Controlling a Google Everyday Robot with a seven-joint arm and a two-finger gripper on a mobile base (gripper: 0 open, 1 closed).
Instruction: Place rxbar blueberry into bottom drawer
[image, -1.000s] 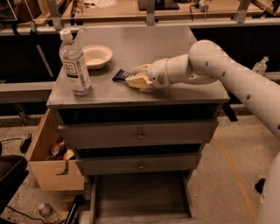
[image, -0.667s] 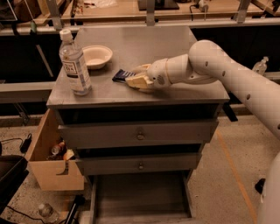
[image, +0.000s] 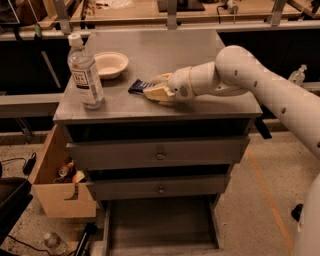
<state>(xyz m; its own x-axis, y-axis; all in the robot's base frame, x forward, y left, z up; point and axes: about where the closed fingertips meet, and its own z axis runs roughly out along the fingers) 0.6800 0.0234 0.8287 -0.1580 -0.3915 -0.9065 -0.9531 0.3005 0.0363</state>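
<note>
The rxbar blueberry (image: 138, 86) is a small dark navy bar lying flat on the grey cabinet top (image: 200, 107), near its middle. My gripper (image: 156, 88) is low on the cabinet top at the bar's right end, and the cream wrist and arm reach in from the right. The bar's right end is hidden under the gripper. The bottom drawer (image: 161, 222) is pulled out at the foot of the cabinet, a wide shallow grey tray with nothing seen in it.
A water bottle (image: 85, 72) stands at the cabinet top's left front, with a pale bowl (image: 111, 64) behind it. Two knobbed drawers (image: 159, 155) are shut above the open one. A tan cardboard box (image: 56, 182) sits on the floor at left.
</note>
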